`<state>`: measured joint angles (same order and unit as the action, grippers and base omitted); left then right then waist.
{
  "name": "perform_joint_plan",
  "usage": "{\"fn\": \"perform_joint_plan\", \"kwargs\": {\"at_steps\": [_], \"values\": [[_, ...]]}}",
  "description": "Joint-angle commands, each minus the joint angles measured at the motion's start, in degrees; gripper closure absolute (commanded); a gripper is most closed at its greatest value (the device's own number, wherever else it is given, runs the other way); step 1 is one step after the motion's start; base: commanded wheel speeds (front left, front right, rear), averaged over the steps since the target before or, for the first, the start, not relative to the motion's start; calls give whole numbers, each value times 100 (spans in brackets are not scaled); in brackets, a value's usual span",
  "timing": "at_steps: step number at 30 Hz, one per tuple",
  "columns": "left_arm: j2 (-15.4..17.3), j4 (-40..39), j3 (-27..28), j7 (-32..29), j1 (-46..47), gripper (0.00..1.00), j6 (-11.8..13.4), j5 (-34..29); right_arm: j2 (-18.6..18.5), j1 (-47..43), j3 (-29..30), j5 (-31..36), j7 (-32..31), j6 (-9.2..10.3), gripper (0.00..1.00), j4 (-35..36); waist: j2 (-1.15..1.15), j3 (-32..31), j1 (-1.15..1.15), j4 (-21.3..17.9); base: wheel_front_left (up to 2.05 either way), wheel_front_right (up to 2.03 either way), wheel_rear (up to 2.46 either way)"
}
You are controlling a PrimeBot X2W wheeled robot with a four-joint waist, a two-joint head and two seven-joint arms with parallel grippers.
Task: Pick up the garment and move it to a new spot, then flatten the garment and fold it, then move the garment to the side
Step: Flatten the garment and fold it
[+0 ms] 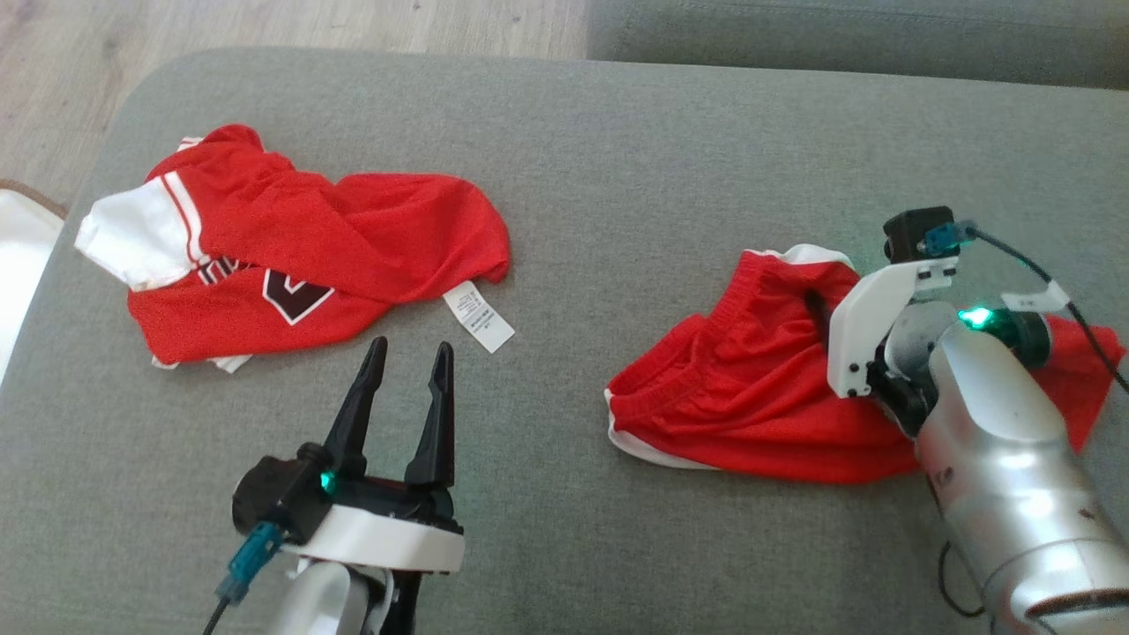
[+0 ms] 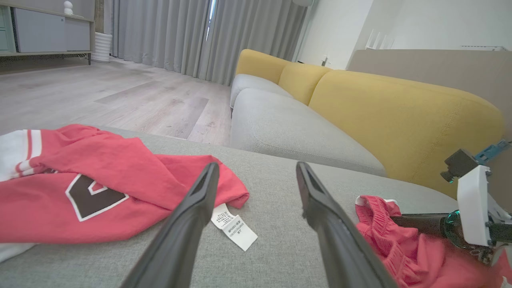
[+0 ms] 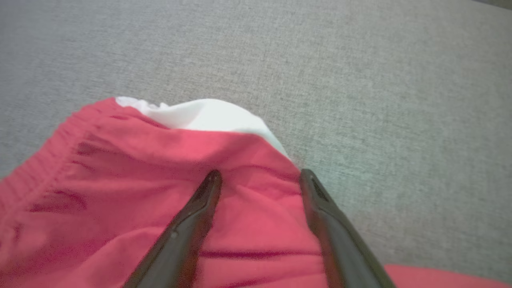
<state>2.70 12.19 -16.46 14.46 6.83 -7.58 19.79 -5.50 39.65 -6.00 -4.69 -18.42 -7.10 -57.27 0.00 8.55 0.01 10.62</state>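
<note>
Grey cushion [image 1: 617, 159] carries both garments. Far L, near its rounded L edge, lies a red jersey [image 1: 370, 220]: crumpled, white sleeve w/ red stripes, dark number patch facing up. White care label [image 1: 478, 319] lies flat on the cushion at its R side. Wood floor [image 1: 71, 53] shows beyond the cushion's top-L corner.

L gripper [image 1: 412, 344] sits just below the jersey, not touching it. Its fingers are spread & empty, pointing up the head view, tips near the label.

Wide bare grey strip mid-cushion btwn the two garments.

R of that are the red shorts [image 1: 750, 388], bunched, elastic waistband facing L, white trim at top & bottom edges. R gripper [image 3: 260, 173] angles down over the shorts' upper edge by the white trim, jaws apart, nothing clamped. One finger is above red cloth, the other at the cloth's edge; contact w/ fabric: can't tell. Silver R forearm [image 1: 997, 459] enters from the lower-R corner, covering the shorts' R part.
</note>
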Motion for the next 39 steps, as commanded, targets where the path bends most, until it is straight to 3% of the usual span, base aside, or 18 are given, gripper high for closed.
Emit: {"fn": "perform_joint_plan", "kwargs": {"at_steps": [1, 3, 4, 5, 6, 15, 20, 29, 30, 31, 39], "values": [[18, -190, 158, 54, 248, 0, 9, 62, 7, 265, -84, 56, -50, -39, 0, 30, 0, 44, -1, 44, 0, 0, 0], [18, -191, 150, 54, 252, 0, 9, 65, -6, 355, -112, 85, -87, -39, 0, -158, 0, 66, -1, 66, 0, 0, 0], [18, -191, 152, 54, 254, 0, 9, 66, -7, 400, -116, 89, -85, -39, 24, -233, 0, 77, -1, 71, 0, 0, 0], [18, -193, 154, 54, 258, 0, 9, 67, -6, 450, -114, 85, -59, -39, 84, -290, 0, 90, -1, 73, 0, 0, 0], [18, -194, 157, 54, 262, 0, 9, 67, -1, 497, -111, 75, -4, -39, 100, -330, 0, 99, -1, 72, 0, 0, 0], [18, -185, 166, 54, 284, 0, 9, 61, -75, 971, -182, 387, 1186, -39, 100, -293, 0, 97, -1, -4, 0, 0, 0], [18, -208, 124, 54, 321, 0, 9, 86, -272, 1392, -374, 1052, 1862, -39, 100, -241, 0, 161, -1, 40, 0, 0, 0], [18, -204, 127, 54, 403, 0, 9, 132, -463, 1881, -156, 2179, 2403, -39, 100, -252, 0, 287, -1, 250, 0, 0, 0], [18, -202, 127, 54, 409, 0, 9, 137, -431, 1908, -83, 2259, 2428, -39, 90, -278, 0, 293, -1, 266, 0, 0, 0], [18, -201, 132, 54, 412, 0, 9, 145, -374, 1919, -28, 2298, 2440, -39, 0, -346, 0, 295, -1, 281, 0, 0, 0], [18, -227, 262, 54, 383, 0, 9, 183, -164, 2052, 342, 2129, 2791, -39, 0, -660, 0, 246, -1, 196, 0, 0, 0]]}}
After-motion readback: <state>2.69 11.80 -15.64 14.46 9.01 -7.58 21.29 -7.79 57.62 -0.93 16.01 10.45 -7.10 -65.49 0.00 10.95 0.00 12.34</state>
